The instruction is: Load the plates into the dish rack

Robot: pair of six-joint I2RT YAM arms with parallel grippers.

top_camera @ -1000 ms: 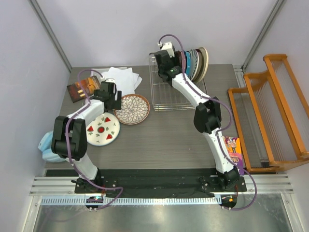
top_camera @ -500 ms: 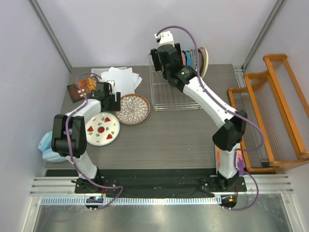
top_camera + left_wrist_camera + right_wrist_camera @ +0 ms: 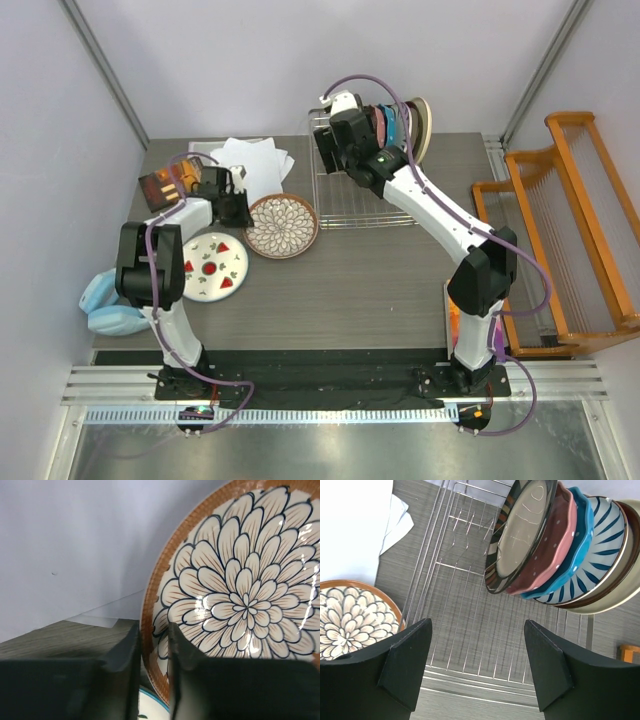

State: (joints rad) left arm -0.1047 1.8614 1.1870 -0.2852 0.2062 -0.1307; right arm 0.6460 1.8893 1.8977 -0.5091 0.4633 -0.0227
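Two states: left end effector (image 3: 152,642) clamps petal plate (image 3: 240,605) rim; right end effector (image 3: 477,665) gapes empty.

worktop (image 3: 350,280): grey wood-grain
back: wire dish rack (image 3: 345,205), white paper sheets (image 3: 255,160)
left: strawberry plate (image 3: 213,267), petal plate (image 3: 282,226) just beside it

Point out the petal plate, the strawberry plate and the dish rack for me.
petal plate (image 3: 282,226), top view, middle of its flower pattern
strawberry plate (image 3: 210,267), top view, its middle
dish rack (image 3: 470,630), right wrist view, bare wire floor
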